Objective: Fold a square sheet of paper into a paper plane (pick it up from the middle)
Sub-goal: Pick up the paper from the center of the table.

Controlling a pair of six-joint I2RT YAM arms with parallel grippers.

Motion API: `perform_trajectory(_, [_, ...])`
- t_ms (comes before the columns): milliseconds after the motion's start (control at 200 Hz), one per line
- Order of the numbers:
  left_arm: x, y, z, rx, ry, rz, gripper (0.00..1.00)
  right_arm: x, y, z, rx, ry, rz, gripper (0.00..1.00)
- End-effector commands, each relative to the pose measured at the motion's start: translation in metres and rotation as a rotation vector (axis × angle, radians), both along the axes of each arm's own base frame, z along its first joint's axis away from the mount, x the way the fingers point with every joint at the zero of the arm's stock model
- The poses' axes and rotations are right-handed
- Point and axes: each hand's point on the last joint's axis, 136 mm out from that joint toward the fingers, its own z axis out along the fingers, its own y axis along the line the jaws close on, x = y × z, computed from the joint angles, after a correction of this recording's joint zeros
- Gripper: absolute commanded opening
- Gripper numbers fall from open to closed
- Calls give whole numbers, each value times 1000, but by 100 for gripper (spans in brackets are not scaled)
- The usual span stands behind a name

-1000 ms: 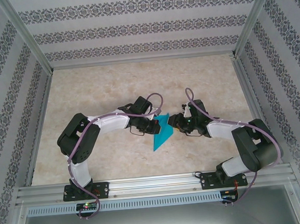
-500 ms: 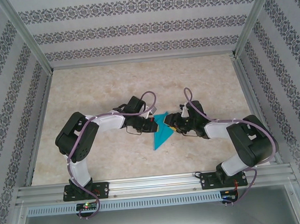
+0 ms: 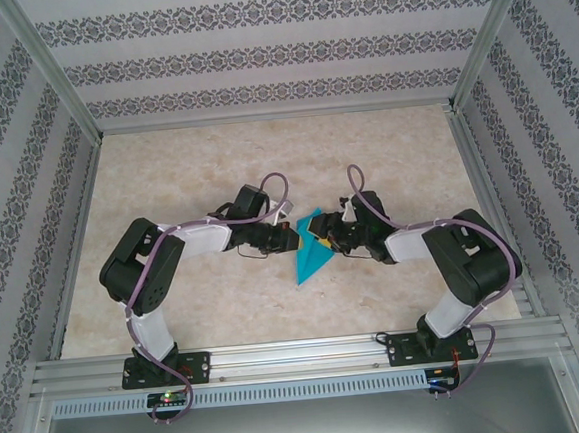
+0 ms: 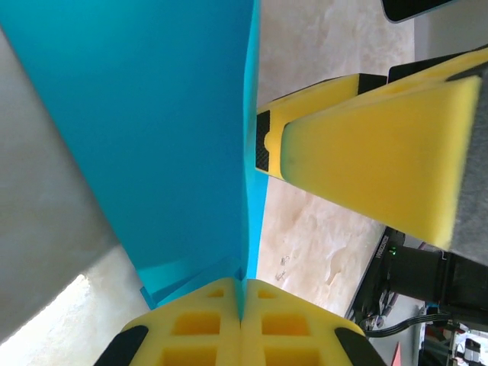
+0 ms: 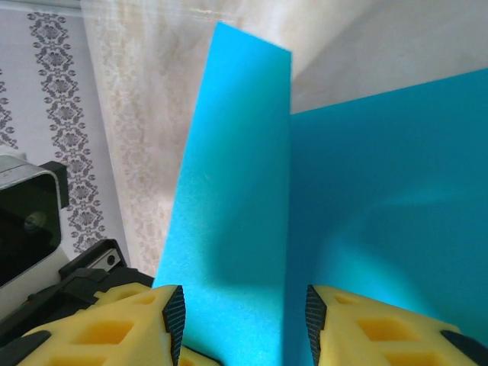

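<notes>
Two end effectors point(image 3: 293, 238) point(image 3: 324, 240) flanking paper point(image 3: 310, 261), marble table point(image 3: 394, 148)

Left arm point(image 3: 206, 235): elbow raised, forearm reaching right.
Left hand point(image 3: 287, 239): pads point(image 4: 206, 328) pressed flat together, clamping the edge of the blue paper point(image 3: 311, 257).
Right arm point(image 3: 412, 242): bent, reaching left, tip to tip with the other.
Right hand point(image 3: 331, 235): fingers point(image 5: 114, 320) spread apart, straddling the paper.

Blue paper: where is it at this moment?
In the top view the blue paper is at mid-table, pinched on its left by the shut left gripper, with the right gripper open around its right side.
</notes>
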Motion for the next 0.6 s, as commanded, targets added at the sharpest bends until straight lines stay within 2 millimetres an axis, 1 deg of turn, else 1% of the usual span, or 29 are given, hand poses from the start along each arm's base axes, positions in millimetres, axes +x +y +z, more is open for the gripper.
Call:
perform_trajectory(0, [6, 1, 15, -63, -25, 10, 2, 9, 11, 12, 39, -38, 17, 48])
perform_trajectory(205, [5, 4, 13, -72, -21, 17, 3, 11, 22, 4, 58, -21, 34, 46])
perform_trajectory(340, [6, 9, 9, -70, -12, 29, 3, 12, 29, 3, 80, -24, 47, 42])
perform_trajectory(425, [7, 12, 5, -62, -6, 36, 4, 12, 33, 5, 93, -28, 54, 37])
perform_trajectory(505, [8, 14, 3, -55, -8, 41, 5, 12, 32, 5, 91, -28, 53, 30])
perform_trajectory(594, [8, 15, 2, -52, -6, 44, 10, 12, 32, 5, 85, -28, 54, 24])
